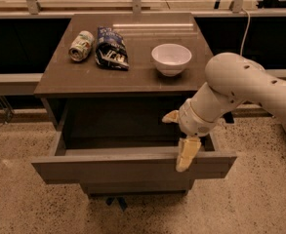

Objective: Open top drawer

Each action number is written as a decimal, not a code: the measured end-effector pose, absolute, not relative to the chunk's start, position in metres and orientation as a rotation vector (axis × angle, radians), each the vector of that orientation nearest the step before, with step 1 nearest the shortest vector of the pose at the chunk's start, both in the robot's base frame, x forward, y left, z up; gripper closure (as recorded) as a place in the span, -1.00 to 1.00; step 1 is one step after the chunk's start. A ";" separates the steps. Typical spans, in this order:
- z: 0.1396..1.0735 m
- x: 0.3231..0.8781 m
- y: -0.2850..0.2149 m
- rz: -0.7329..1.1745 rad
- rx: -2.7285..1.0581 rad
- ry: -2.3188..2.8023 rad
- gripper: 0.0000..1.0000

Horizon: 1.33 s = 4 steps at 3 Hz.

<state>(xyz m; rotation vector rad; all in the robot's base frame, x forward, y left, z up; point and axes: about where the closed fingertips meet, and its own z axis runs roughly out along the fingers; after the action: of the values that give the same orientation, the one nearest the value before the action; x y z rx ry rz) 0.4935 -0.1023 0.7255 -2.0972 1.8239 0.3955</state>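
The hand (174, 143), fingers (187, 152) spread with one hooked over the front of the top drawer (132, 167), could snag on lifting away.

No words can be read. The chip bag (111, 54) and the can (81, 45) have marks I cannot make out. The gripper (179, 136) is at the top drawer (132, 167) front.

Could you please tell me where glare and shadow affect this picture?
Camera view: the light is dim and warm. A bright glare streak crosses the back of the brown tabletop. The space under it, behind the open grey-brown top drawer, lies in deep shadow. The cream hand, at the right of the drawer front, and the white round bowl stand out bright.
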 end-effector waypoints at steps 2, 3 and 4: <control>0.724 0.533 -0.111 0.415 -2.030 1.849 0.26; 0.708 0.545 -0.114 0.426 -1.989 1.856 0.72; 0.689 0.555 -0.108 0.389 -1.950 1.823 1.00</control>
<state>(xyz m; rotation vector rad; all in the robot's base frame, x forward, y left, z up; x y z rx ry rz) 0.5548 -0.1083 0.6890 -1.9505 1.8234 0.3894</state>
